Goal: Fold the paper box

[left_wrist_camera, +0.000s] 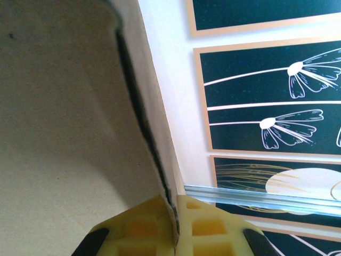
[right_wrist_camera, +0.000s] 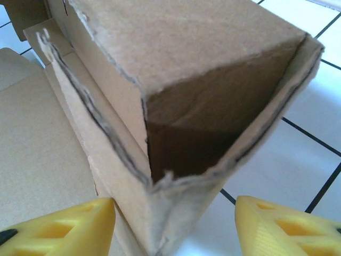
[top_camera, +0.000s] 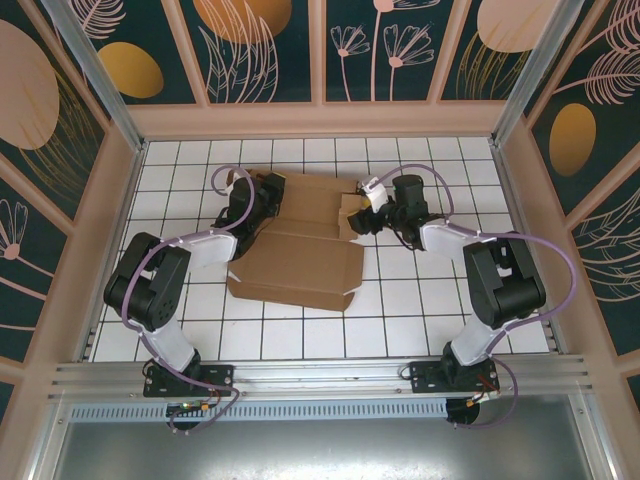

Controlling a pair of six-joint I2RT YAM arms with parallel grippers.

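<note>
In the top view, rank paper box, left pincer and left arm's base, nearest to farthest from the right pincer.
1. paper box, at the right pincer, centre.
2. left pincer, across the box, left.
3. left arm's base, near-left edge.

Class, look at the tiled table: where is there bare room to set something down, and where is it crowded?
Free: the tiles between the box and the near rail, and the strip along the back wall. Crowded: mid-table, where the left hand and right hand sit at the box.

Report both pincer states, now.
Left pincer: closed on an edge of the paper box.
Right pincer: open, straddling a folded wall of the paper box.
</note>
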